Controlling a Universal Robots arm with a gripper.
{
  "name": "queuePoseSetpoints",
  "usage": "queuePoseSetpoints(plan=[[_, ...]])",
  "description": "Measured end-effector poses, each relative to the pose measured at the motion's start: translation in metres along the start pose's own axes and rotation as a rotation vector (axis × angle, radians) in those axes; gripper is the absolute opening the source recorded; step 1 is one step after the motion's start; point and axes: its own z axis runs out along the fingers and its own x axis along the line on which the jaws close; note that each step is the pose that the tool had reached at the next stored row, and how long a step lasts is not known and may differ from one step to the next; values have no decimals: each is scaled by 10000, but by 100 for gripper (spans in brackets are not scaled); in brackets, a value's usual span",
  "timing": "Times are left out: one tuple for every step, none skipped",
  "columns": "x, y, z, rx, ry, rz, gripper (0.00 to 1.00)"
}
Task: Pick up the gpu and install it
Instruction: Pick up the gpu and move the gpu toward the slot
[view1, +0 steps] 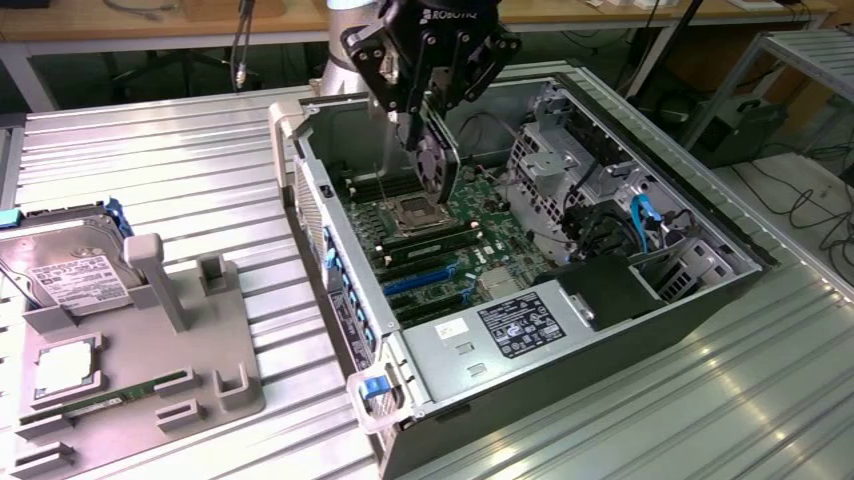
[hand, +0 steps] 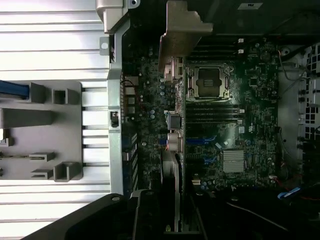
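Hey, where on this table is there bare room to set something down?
Bare ribbed table lies between the grey fixture and the computer case, and beyond the fixture; another strip runs at the exterior view's right of the case. Crowded: inside the case, where the claw holds the gpu above the motherboard.

The computer case (view1: 340, 290) lies open side up on the bench (view1: 160, 150), to the exterior view's right of the parts tray (view1: 200, 340). On the tray sit the hard drive (view1: 67, 275) and, nearer the camera, the memory stick (view1: 114, 398). Inside the case, the gpu (view1: 433, 172) hangs on edge in the claw (view1: 424, 135), above the motherboard (view1: 501, 225) and just beside the processor socket (view1: 411, 213).
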Motion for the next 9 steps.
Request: queuePoseSetpoints(plan=[[-58,3,1,1,0,-1,27],[-106,4,3,0,0,0,27],[-143,5,4,0,0,0,27],[-185,7,6,0,-1,-1,27],[-234,8,7,0,0,-1,27],[-264,9,9,-1,0,-1,27],[-309,10,10,0,0,0,27],[-336,10,11,1,0,-1,27],[-352,10,11,0,0,-1,27]])
